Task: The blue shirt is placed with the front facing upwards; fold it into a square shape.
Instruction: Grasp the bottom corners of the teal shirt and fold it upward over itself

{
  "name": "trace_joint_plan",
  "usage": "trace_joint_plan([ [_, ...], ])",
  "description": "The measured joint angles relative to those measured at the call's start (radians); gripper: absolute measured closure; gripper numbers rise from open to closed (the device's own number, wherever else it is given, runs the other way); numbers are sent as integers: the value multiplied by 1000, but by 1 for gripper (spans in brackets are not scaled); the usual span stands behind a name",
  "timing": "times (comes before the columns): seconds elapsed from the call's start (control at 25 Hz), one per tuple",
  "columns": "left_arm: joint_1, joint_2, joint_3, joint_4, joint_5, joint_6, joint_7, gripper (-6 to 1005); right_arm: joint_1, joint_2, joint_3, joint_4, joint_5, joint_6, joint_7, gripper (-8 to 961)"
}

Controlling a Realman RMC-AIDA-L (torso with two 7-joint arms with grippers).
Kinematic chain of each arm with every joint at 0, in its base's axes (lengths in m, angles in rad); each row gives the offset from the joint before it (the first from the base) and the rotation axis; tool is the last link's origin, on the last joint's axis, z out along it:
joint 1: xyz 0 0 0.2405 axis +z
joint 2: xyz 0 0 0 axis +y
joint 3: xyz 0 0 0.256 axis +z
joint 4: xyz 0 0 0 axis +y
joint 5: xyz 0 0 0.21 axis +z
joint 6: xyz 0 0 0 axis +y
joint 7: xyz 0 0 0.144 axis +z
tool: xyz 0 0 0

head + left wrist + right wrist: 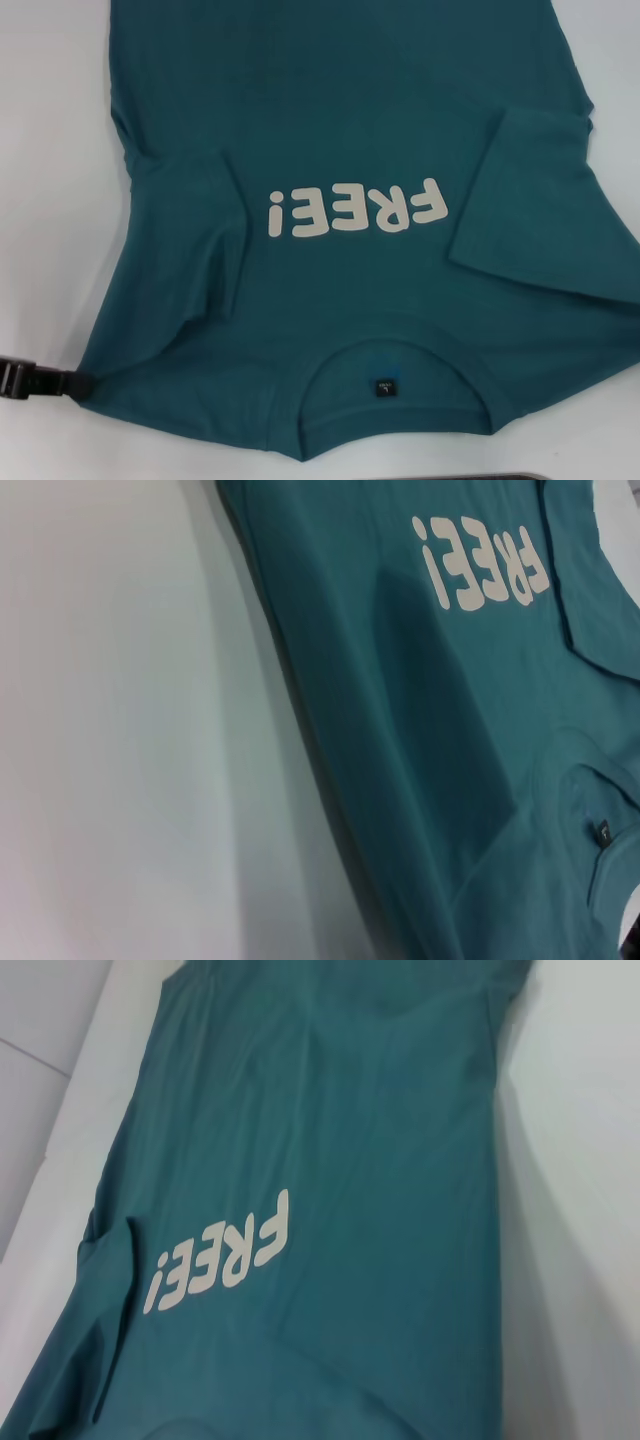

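Left gripper [45, 381] sits low at the near-left edge of the head view, a black piece touching the near-left corner of the blue shirt [340, 150] at the shoulder; its fingers are shut, but can't tell whether they hold the cloth. Right gripper is nearly shut, most likely on something. Just right of the left gripper along the near edge is the round collar [395, 400] with a small black label [383, 386] inside (label also shows in the left wrist view). The shirt is dark teal-blue cotton, front side up, lying flat on the white table [50, 150], collar end nearest the robot and the body running away from the gripper to the far edge of the head view. Beyond the collar comes the white "FREE!" lettering [355, 210], reading upside down from the head. Both short sleeves are folded inward over the chest: left sleeve [185, 235] just beyond the gripper, wrinkled, right sleeve [525, 200] across on the other side of the lettering. Farther body is smooth, plain teal.
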Motion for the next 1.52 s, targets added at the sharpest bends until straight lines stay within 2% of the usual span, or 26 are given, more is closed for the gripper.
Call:
trace_joint_plan([
  [0.6, 23, -7, 0, 3, -6, 15, 12, 1000, -85, 11, 0, 4, 55, 22, -43, 919],
  [0.96, 6, -10, 0, 3, -8, 11, 14, 1000, -97, 11, 0, 1, 66, 32, -52, 919],
  [1.28, -12, -8, -25, 5, -57, 18, 30, 999, -86, 4, 0, 0, 105, 27, -47, 919],
  [1.52, -75, -2, -46, 14, -128, 1, 46, 999, -12, -3, 0, 0, 122, 15, -40, 919],
])
